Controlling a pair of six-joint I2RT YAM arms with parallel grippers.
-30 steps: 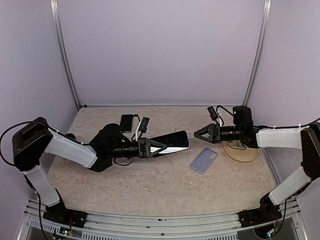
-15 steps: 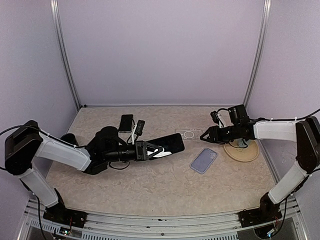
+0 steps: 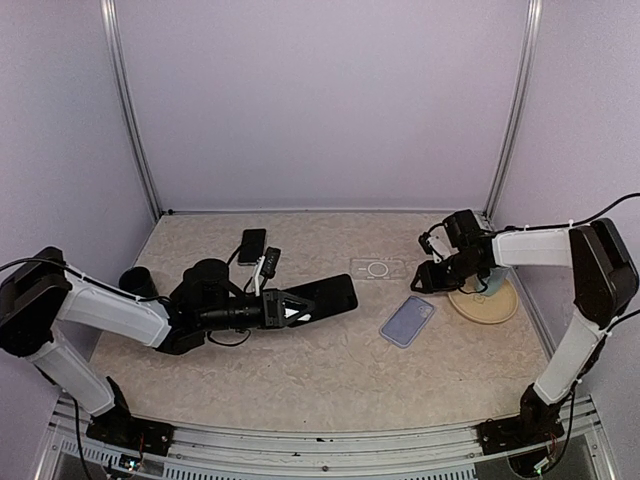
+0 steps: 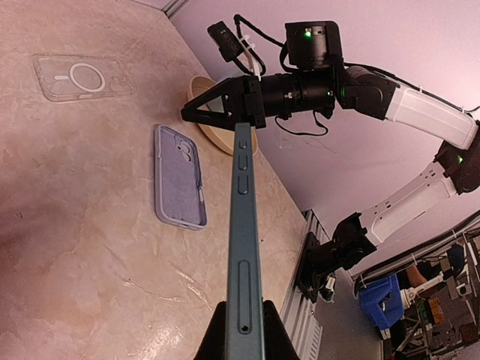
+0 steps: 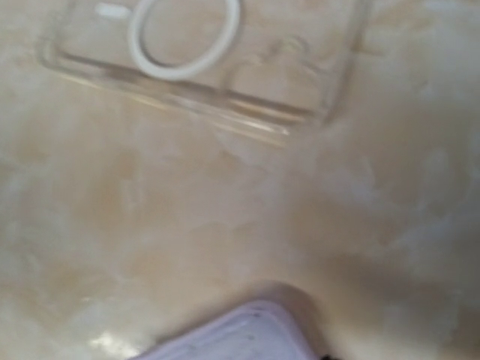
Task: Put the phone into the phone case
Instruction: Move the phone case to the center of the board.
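Now pulled slightly back to the left: phone (image 3: pixel 325 297) drawn a little away from the spot close to the right claw (image 3: pixel 424 280) held a second ago. Clamped tight by one end in the left claw (image 3: pixel 298 308), raised off the tabletop (image 3: pixel 330 385) and turned on edge, free end pointing right toward the cases.

Meanwhile swung away from the phone and dropped lower on the right side, toward the far end of the lilac case (image 3: pixel 407 321), just beside the wooden disc (image 3: pixel 485 300). Cannot tell from any view whether wide or narrow there, though narrowing seems likely; nothing seen held between the tips. From the right wrist, only a corner of the lilac case at the bottom edge and the clear case (image 5: pixel 202 60) beyond, both flat on the tabletop and apart from each other.

Reads less like a handover and more like a split of work: left to bring the phone, right to steady a case, probably the lilac one. Nothing seated yet; phone well apart from both cases.

Next calls for pinning the case without covering its opening, then turning the phone flat before lowering. Risks skating the light case across the smooth tabletop if pressed at one corner only.
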